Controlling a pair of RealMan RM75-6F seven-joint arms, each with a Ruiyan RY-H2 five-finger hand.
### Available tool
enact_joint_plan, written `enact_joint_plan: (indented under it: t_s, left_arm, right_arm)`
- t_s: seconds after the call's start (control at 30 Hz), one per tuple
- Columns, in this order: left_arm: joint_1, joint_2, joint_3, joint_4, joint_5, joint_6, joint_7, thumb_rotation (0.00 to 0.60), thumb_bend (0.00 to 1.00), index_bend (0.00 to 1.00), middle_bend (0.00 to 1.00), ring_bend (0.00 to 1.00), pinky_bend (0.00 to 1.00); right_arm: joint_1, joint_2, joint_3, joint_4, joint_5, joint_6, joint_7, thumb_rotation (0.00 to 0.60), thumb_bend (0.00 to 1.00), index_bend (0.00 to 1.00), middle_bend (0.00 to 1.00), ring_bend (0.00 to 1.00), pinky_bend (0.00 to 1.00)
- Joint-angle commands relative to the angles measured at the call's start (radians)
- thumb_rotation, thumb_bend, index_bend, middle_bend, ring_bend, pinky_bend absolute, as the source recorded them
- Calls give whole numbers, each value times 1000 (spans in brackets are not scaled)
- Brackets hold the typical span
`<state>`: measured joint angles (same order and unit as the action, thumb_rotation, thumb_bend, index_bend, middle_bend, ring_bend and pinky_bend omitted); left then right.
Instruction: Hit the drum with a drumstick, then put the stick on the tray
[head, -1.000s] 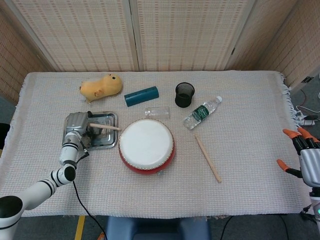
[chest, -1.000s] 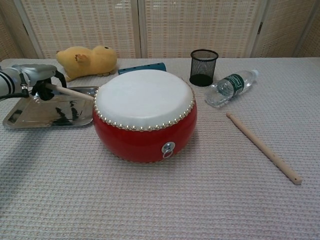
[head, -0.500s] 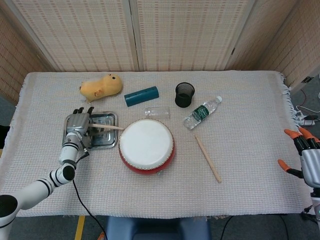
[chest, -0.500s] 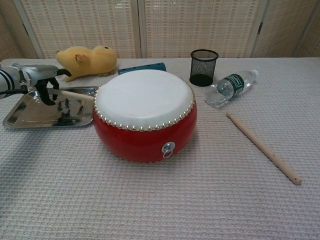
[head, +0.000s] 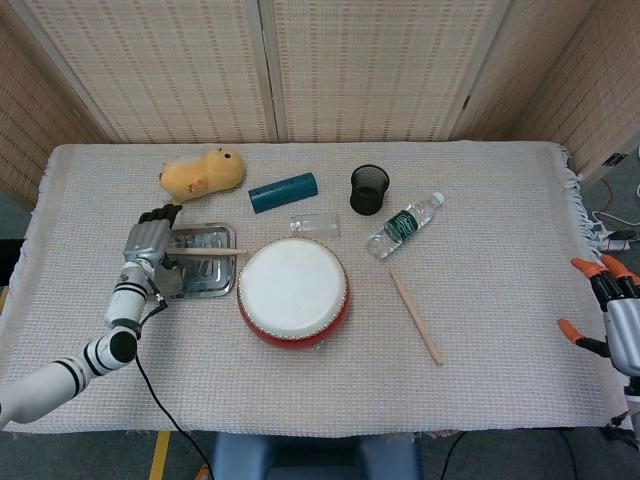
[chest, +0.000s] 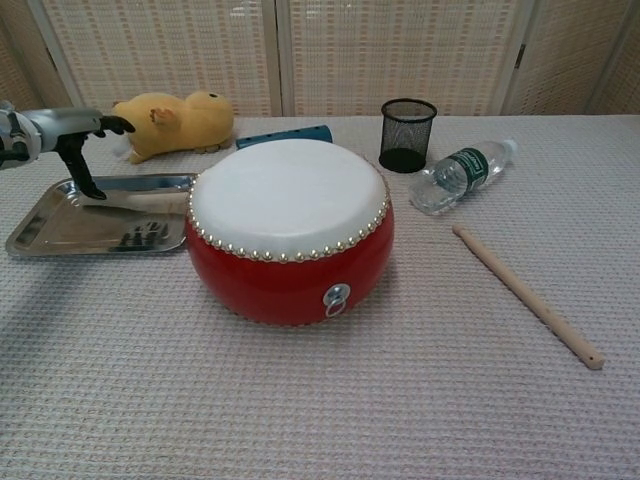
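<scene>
The red drum (head: 294, 292) with its white skin and studded rim sat upright. Just left of the drum lay the shiny metal tray (head: 200, 284), flat on the cloth. One pale wooden drumstick (head: 207, 254) rested across the tray, its tip pointing at the drum. A second drumstick (head: 415, 317) lay flat and slantwise on the cloth, right of the drum and apart from it.
</scene>
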<state>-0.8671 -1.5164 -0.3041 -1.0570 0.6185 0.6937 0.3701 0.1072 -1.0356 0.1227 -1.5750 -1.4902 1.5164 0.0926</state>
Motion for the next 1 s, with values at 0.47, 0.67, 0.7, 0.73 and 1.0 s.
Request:
enact_joint_plan:
  t_s: [0.47,0.67,0.7,0.73,1.0]
  left_arm:
    - [332,241,70,-394,339,485,-216,600,277,176,123,23,128]
    - [463,280,148,-499,462,656,-238,600,276,184,122,23,115]
    - [485,285,165,-511,487,682,-240,600,276,184,122,23,114]
    - [501,288,177,-519,506,701,-242,600,277,183,122,23,111]
    - [610,303,259,-569,645,817,-253,600,277,172,117,23,93]
  right_arm:
    - [21,31,-25,37,-21,-79,190,600,180,188,203,53,185]
    - [33,15,-56,63,-70,-98,221,600,180,166,154,0,70]
    - [33,14,-63,62,-77,-101,225,600,180,148,139,0,46]
    - [33,12,-66,62,-82,-100,227,600,179,126,120,0,19]
    - [3,-33,-80,67,-90,-48,195,600,180,73,86,0,0]
